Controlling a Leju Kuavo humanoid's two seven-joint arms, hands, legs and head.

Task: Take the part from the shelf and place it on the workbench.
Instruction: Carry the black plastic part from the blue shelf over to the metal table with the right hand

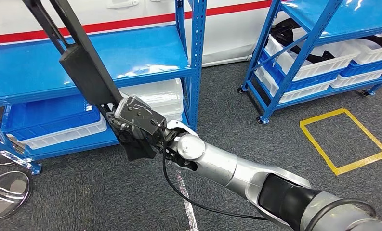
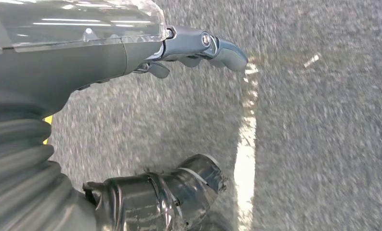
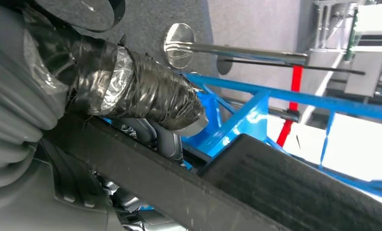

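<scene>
Black and long, the part [image 1: 78, 57] is sitting in your right robot hand [image 1: 136, 122], which is gripping it near its lower end, in front of the blue shelf [image 1: 145, 53]. You are holding it off the shelf boards, so it looks already lifted out and ready to carry; no surface for it is showing here. The grip low on the part is leaving most of its length free above the robot hand, probably so it can clear the shelf post [image 1: 197, 57] just beside it. From the right wrist, the taped thumb [image 3: 145, 98] is wrapping over the part's flat bar [image 3: 145, 178], pinning it against the palm.

The part's long axis is running steeply up and away from the shelf's lower tier, tilting toward the head camera's upper left; its wider block section is sitting midway along, with thinner bars going on past the frame edge. A short dark end is hanging below the robot hand.

Your left robot hand [image 2: 193, 48] is hanging over the grey carpet [image 2: 323, 144], fingers apart and holding nothing.

With so much length overhead, you are likely needing a slow turn away from the shelf.
</scene>
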